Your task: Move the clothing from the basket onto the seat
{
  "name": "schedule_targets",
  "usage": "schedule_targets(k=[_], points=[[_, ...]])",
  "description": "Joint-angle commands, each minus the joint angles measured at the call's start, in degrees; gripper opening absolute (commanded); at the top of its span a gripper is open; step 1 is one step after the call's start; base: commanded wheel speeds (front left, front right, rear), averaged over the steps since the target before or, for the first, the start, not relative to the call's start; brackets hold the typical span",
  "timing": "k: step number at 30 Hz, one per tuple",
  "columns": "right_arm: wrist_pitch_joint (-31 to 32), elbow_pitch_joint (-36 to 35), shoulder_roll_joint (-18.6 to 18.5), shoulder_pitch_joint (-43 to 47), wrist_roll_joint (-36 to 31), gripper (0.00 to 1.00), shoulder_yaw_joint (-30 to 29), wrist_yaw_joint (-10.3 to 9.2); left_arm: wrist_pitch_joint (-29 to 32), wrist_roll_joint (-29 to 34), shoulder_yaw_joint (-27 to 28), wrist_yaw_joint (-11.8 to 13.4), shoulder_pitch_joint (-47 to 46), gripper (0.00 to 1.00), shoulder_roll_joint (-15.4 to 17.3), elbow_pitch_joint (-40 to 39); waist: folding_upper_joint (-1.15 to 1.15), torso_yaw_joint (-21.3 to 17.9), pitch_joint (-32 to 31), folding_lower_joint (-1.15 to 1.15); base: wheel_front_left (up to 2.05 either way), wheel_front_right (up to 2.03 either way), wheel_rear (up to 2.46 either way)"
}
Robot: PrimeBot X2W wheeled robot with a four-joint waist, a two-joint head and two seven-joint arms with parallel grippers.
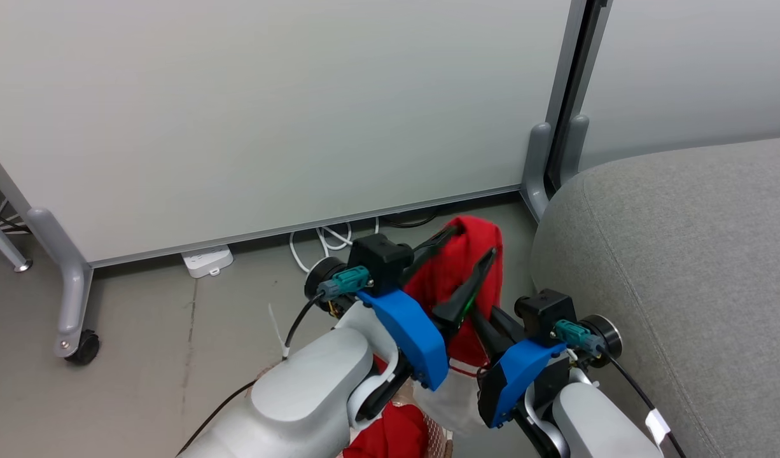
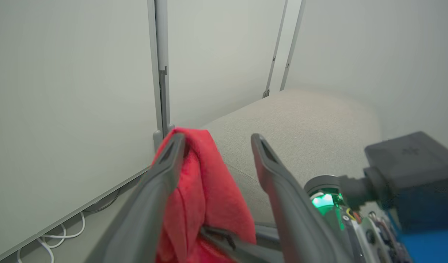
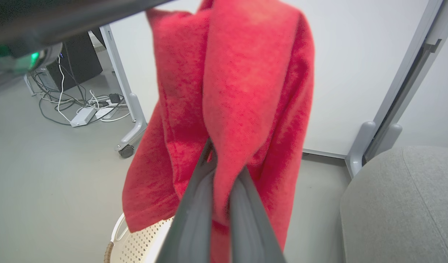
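Above the basket (image 3: 136, 237), just beside the seat (image 1: 682, 254): transfer step, with clothing (image 3: 253, 73) hanging pinched in the right gripper (image 3: 224, 164) and draped over 1 finger of the spread left gripper (image 2: 217, 137). Next, probably: swing right over the seat, then release.

Red clothing (image 3: 246, 91), grey seat (image 1: 682, 254), cream basket (image 3: 136, 244)

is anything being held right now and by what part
The right gripper is shut on a fold partway down the red garment. The left gripper is open; the garment's top just drapes over one finger.
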Motion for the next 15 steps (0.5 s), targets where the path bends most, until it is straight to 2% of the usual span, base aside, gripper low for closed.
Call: schedule_targets(k=[1, 15], points=[[-0.4, -0.4, -0.2, -1.1, -0.4, 0.0, -0.4, -0.03, -0.3, 1.5, 2.0, -0.3, 2.0, 1.0, 1.0, -0.8, 0.0, -0.2, 0.2, 0.0, 0.0, 0.0, 0.0], [-0.6, -0.9, -0.1, -1.0, -2.9, 0.0, -5.7, -0.03, -0.2, 15.9, 20.1, 1.2, 22.0, 1.0, 9.0, -13.7, 0.0, -0.1, 1.4, 0.0, 0.0, 0.0, 0.0]])
